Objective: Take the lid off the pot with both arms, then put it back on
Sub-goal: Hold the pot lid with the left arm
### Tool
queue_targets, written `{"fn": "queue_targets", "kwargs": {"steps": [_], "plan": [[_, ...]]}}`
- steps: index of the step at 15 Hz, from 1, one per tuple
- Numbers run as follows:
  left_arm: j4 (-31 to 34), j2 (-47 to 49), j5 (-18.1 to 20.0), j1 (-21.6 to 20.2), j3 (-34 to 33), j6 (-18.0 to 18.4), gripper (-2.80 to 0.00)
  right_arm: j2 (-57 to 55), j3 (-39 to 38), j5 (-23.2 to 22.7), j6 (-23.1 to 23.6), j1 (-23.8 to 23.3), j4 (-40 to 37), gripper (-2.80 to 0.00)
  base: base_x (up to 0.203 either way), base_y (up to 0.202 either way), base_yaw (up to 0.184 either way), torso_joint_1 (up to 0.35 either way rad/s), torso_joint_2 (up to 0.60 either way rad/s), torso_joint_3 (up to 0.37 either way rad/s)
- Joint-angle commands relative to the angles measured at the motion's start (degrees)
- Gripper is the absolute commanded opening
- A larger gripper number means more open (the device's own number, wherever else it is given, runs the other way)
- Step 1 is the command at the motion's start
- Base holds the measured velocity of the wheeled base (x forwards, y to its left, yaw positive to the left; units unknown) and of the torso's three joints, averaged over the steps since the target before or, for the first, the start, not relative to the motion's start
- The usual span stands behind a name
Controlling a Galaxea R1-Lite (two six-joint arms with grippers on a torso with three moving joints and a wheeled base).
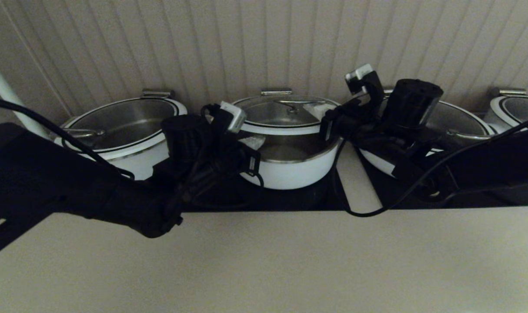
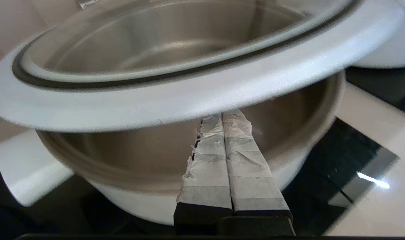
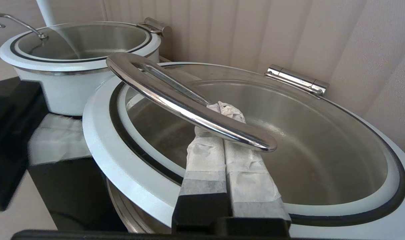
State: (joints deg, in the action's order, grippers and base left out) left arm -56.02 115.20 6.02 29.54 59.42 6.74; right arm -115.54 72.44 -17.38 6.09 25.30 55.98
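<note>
Above pot [image 1: 290, 169], lid [image 1: 285, 119] tilted, left jaws under rim, right jaws beneath handle

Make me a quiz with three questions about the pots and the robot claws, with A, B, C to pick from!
1. Where is the lid?
A) flat on the counter
B) held up above the pot
C) on the floor

2. How many white pots show in the head view?
A) four
B) one
C) seven

3. How are the fingers of the right claw?
A) spread wide
B) out of sight
C) pressed together under the steel handle

Answers:
1 B, a gap under the lid's rim shows the pot's steel inside.
2 A, the middle pot plus the left pot, the right pot and the far-right pot.
3 C, the right wrist view shows both taped fingers touching beneath the bar.
</note>
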Motion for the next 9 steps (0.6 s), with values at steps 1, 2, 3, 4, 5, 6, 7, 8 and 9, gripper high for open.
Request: {"fn": "queue_targets", "kwargs": {"steps": [1,2,3,4,5,6,7,8,9], "plan": [[-0.5,1.4,-0.1,-0.1,1.3,0.0,-2.8,0.2,0.0,0.0,0.1,0.1,0.3,-2.8,0.0,0.0,0.0,0.0,0.0,0.0],[-0.5,1.5,-0.1,-0.1,1.3,0.0,-2.8,0.2,0.0,0.0,0.1,0.1,0.2,-2.8,0.0,0.0,0.0,0.0,0.0,0.0],[-0.5,1.4,-0.2,-0.1,1.3,0.0,-2.8,0.2,0.0,0.0,0.1,0.1,0.3,-2.8,0.0,0.0,0.0,0.0,0.0,0.0],[-0.5,1.4,-0.2,-0.2,1.3,0.0,-2.8,0.1,-0.1,0.0,0.1,0.0,0.3,-2.8,0.0,0.0,0.0,0.0,0.0,0.0],[-0.5,1.3,-0.2,-0.2,1.3,0.0,-2.8,0.2,-0.9,0.0,0.1,0.1,0.3,-2.8,0.0,0.0,0.0,0.0,0.0,0.0],[-0.5,1.3,-0.2,-0.2,1.3,0.0,-2.8,0.6,-2.1,0.0,0.1,0.1,0.5,-2.8,0.0,0.0,0.0,0.0,0.0,0.0],[-0.5,1.3,-0.2,-0.3,1.4,0.0,-2.8,1.4,-3.5,0.0,0.1,0.1,0.4,-2.8,0.0,0.0,0.0,0.0,0.0,0.0],[-0.5,1.3,-0.2,-0.4,1.3,0.1,-2.8,2.5,-5.1,0.0,0.1,0.1,0.1,-2.8,0.0,0.0,0.0,0.0,0.0,0.0],[-0.5,1.3,-0.2,-0.4,1.3,0.1,-2.8,3.9,-6.8,0.0,0.1,0.1,-0.5,-2.8,0.0,0.0,0.0,0.0,0.0,0.0]]}}
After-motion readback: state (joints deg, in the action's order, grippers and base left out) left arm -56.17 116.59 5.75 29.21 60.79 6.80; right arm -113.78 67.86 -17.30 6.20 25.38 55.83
